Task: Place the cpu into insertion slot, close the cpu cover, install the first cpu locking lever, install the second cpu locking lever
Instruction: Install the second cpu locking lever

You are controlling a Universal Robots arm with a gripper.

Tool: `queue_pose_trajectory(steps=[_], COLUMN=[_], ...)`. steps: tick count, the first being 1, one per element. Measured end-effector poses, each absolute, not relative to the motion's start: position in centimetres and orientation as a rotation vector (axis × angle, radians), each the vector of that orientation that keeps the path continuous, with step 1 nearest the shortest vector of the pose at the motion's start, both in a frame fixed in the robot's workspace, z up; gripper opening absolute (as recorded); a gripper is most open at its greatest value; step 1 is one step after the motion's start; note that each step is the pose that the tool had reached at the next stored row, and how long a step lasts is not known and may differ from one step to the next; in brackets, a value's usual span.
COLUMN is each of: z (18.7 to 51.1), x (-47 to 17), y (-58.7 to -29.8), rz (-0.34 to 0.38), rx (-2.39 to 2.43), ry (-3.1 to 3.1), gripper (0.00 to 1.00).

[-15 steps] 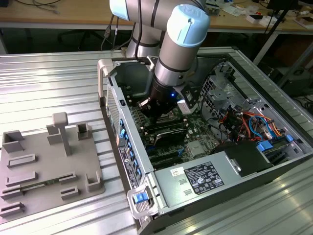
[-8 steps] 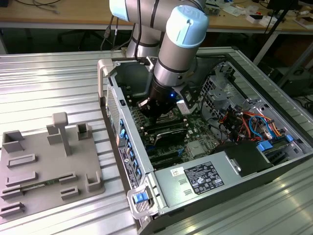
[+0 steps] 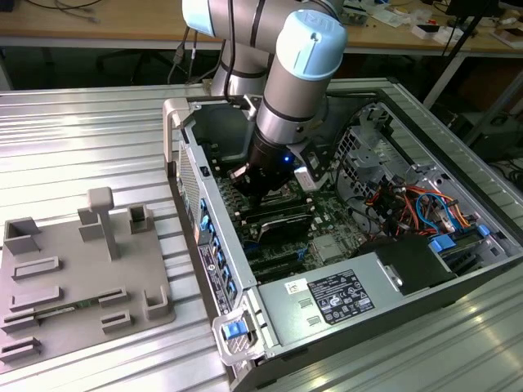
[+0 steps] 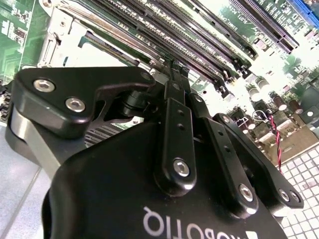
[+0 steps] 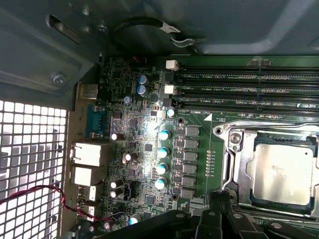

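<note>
Gripper (image 4: 175,74) is hanging low over the green motherboard (image 5: 144,129) inside the open computer case (image 3: 208,245). In the second wrist view its black fingers (image 4: 178,129) are lying pressed together with no gap and nothing between them, so the claw is closed and empty.

The cpu (image 5: 281,174) is already sitting in the insertion slot (image 5: 238,174), silver top facing up, just beside the fingertips in the first wrist view. The cpu cover (image 5: 234,144) is looking like the silver frame lying around the chip, with the chip showing through its cut-out; whether it is latched I cannot tell. No lever is clear to me.

Just past the slot, the long black memory slots (image 5: 249,84) are running parallel to its edge. Farther off, beyond the case wall, a grey fixture tray (image 3: 78,278) is sitting on the ribbed metal table (image 3: 82,139).

Judgement: chip is light, stiff, slick and fragile underneath, best held by its edges. Cover is thin stiff metal, best pushed at its free edge.
</note>
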State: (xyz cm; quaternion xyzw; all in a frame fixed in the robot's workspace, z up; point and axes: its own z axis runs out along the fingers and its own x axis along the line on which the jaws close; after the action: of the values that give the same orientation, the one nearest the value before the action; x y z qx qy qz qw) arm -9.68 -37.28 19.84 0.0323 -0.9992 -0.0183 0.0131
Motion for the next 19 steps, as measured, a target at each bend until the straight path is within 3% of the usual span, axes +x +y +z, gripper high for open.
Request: queue_pose_trajectory(steps=[13,15,16,19], z=[20.7,20.3,20.1,22.3], x=[-9.7,-9.9,-9.9,-9.9], y=[-37.3,-37.6,-37.6,-37.6], rz=[-0.057,-0.100,-0.061,-0.058], rx=[0.101,0.102,0.101,0.101], ry=[-3.114,-3.114,-3.114,-3.114], gripper=[0.11,0.11,0.11,0.11])
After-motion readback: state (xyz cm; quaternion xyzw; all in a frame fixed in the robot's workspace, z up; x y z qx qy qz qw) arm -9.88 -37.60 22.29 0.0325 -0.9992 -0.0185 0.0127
